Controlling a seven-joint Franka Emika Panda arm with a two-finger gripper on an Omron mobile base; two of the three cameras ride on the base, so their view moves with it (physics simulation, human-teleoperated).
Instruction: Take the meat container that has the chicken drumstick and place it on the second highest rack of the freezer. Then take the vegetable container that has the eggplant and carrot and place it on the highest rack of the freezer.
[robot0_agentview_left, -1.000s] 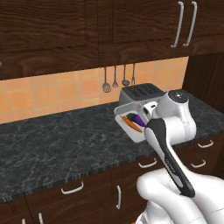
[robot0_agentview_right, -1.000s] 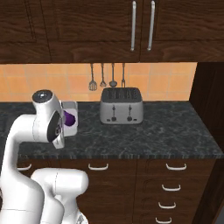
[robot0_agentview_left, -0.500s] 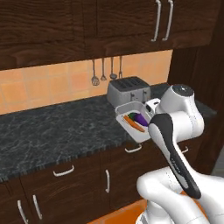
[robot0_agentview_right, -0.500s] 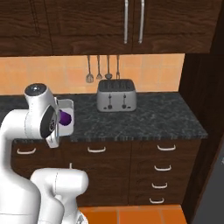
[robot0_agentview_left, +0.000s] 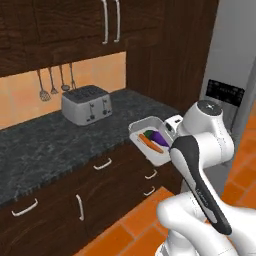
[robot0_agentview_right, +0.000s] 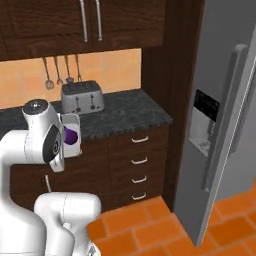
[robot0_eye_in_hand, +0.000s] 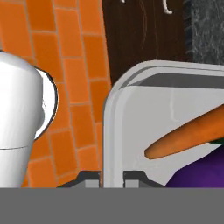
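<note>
Carrying the vegetable container (robot0_agentview_left: 150, 142), fingers (robot0_eye_in_hand: 92, 178) pinching its rim; held about level, carrot (robot0_agentview_left: 149, 141) and eggplant (robot0_agentview_left: 158, 135) lie inside.

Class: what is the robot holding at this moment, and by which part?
The end effector is shut on the rim of the white vegetable container holding the carrot and eggplant.

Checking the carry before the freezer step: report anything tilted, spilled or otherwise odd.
The vegetable container is held off the counter, roughly level, with the claw shut on its rim. The carrot and eggplant remain inside; nothing has spilled. The freezer door looks open.
</note>
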